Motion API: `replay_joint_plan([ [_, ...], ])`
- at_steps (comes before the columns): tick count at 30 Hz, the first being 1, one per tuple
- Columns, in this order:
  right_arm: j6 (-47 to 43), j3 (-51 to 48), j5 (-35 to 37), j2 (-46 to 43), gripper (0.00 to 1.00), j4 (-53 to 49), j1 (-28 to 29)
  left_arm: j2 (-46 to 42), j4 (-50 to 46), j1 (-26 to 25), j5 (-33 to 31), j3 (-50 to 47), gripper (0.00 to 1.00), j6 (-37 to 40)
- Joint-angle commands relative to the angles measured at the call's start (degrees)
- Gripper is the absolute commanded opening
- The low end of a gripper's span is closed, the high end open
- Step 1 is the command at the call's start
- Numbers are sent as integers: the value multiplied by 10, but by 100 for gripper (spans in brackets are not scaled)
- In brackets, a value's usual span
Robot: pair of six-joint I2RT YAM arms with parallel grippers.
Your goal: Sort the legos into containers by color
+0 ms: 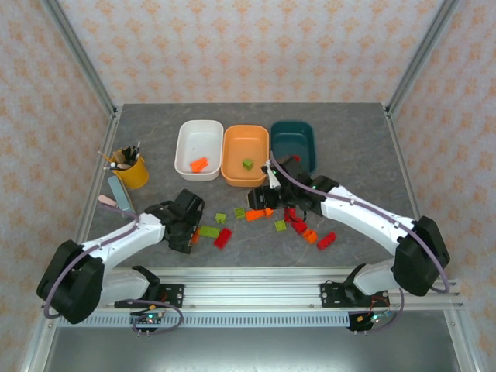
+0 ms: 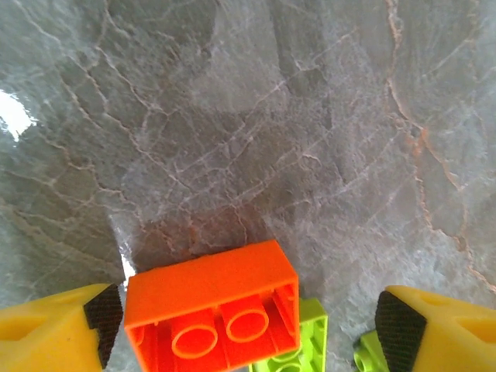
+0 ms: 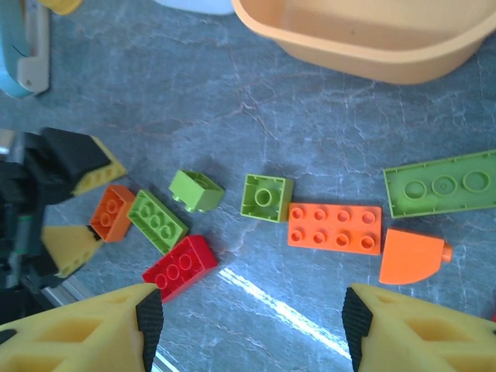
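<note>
Orange lego (image 2: pixel 205 298) touches green lego (image 2: pixel 312 335), left pincer (image 2: pixel 249 322) straddling.

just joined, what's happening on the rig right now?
Colour sorting, early on. Left tool is open around an orange brick on the table. Right tool hangs open above the loose pile. White tub holds one orange lego, orange tub one green lego; teal tub, partly hidden, shows a red one.
</note>
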Motion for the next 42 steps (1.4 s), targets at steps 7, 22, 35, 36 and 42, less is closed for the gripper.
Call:
replay_joint_plan([
  [7, 5, 3, 4, -8, 62, 18, 2, 15, 19, 4, -15, -15, 63, -16],
  [22, 23, 44, 78, -25, 61, 7, -1, -9, -137, 66, -94, 187, 55, 203],
  [35, 74, 67, 86, -51, 61, 46, -51, 389, -168, 159, 52, 602, 58, 525],
  [36, 74, 63, 89, -55, 61, 44, -53, 415, -175, 160, 61, 625, 58, 534],
  [42, 95, 27, 129, -86, 61, 9, -64, 496, -220, 161, 56, 688, 61, 558],
])
